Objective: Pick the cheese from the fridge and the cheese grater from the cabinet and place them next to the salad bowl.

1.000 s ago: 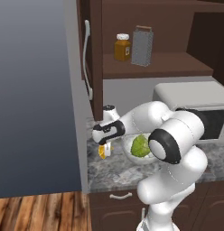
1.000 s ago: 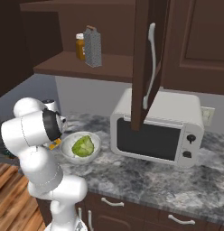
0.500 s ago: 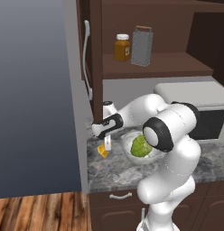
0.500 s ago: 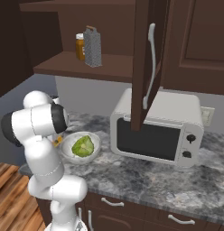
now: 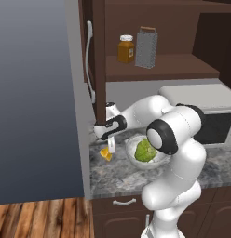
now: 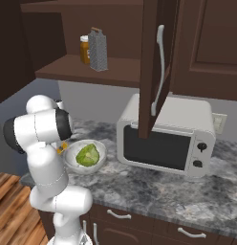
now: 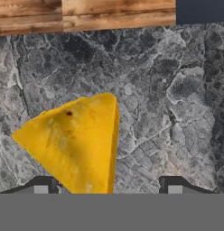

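Observation:
The cheese [image 7: 75, 142], a yellow-orange wedge, lies on the grey stone counter [image 7: 177, 90] just left of the salad bowl [image 5: 132, 160], which holds green lettuce. My gripper [image 5: 110, 148] hangs right above the wedge with its fingertips [image 7: 41, 185] wide apart, open. In the hand view the wedge sits between them, nearer the left one. The cheese grater [image 5: 146, 47] stands upright on the shelf of the open cabinet [image 5: 159, 69], high above the counter. From the right base view I see the grater [image 6: 98, 50], the bowl [image 6: 73, 163] and a sliver of cheese [image 6: 64, 146] beside my arm.
An amber jar [image 5: 126, 49] stands left of the grater on the shelf. The open cabinet door [image 6: 154, 67] hangs over the microwave [image 6: 163, 139], right of the bowl. The fridge's grey side [image 5: 38, 93] walls the counter's left end.
The arm rose a little from the counter left of the bowl. The gripper went from shut on the cheese to open, and the wedge now rests on the stone.

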